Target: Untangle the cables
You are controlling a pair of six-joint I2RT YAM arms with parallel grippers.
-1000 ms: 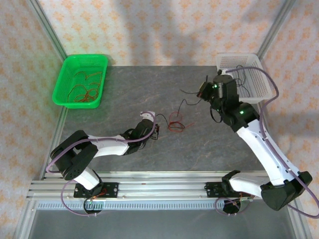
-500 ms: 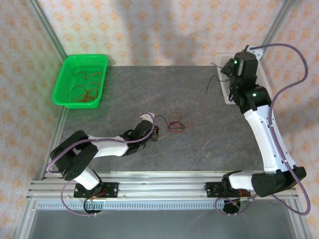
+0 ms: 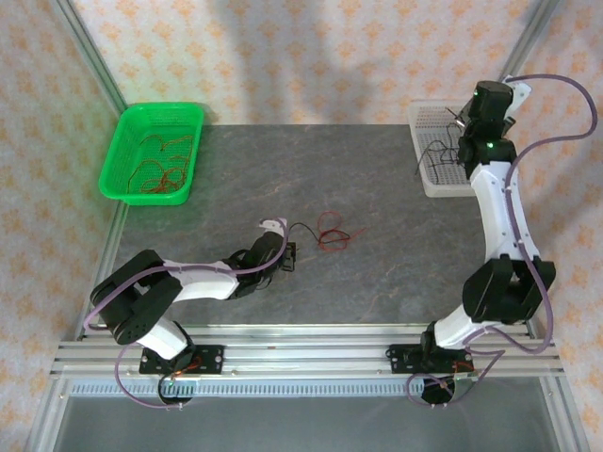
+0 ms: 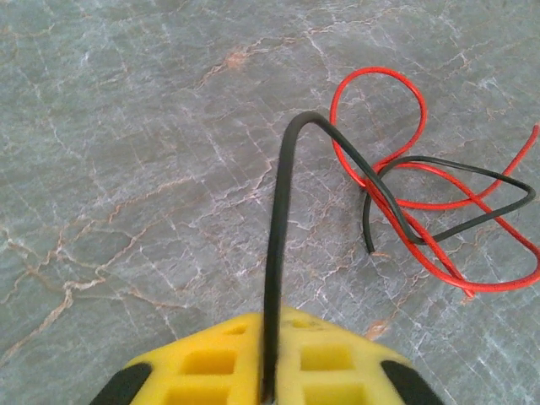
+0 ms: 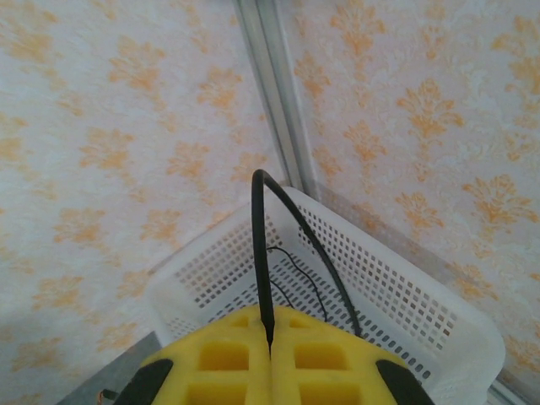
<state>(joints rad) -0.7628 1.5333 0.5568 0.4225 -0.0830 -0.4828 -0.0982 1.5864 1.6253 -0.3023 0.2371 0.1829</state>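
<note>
We see the left gripper (image 4: 270, 333) lying low on the grey marbled stone-look surface (image 4: 126, 169), near its middle. Its yellow jaws are pressed together on a thin black wire (image 4: 278, 219). The wire runs out of the seam between them, rises in an arch, bends sharply and drops toward a thin red wire (image 4: 380, 71) just ahead. The red wire lies on the surface in a few loose loops. The black one crosses those loops and doubles back in a narrow hairpin. Its free tip rests on the surface just outside the red loops. We cannot tell whether it passes through a red loop or merely lies over it.

The right gripper (image 5: 270, 333) is raised high at the far right corner, above a white perforated plastic basket (image 5: 405, 295). Its yellow jaws are closed on a second black wire (image 5: 259, 253), which stands up from the seam, curves over and hangs down toward the basket. Finer black strands (image 5: 297, 263) lie inside that basket.

At the far left corner of the surface sits a green plastic basket (image 3: 162, 106). It holds a heap of red wires (image 3: 155, 169), well apart from both grippers.
</note>
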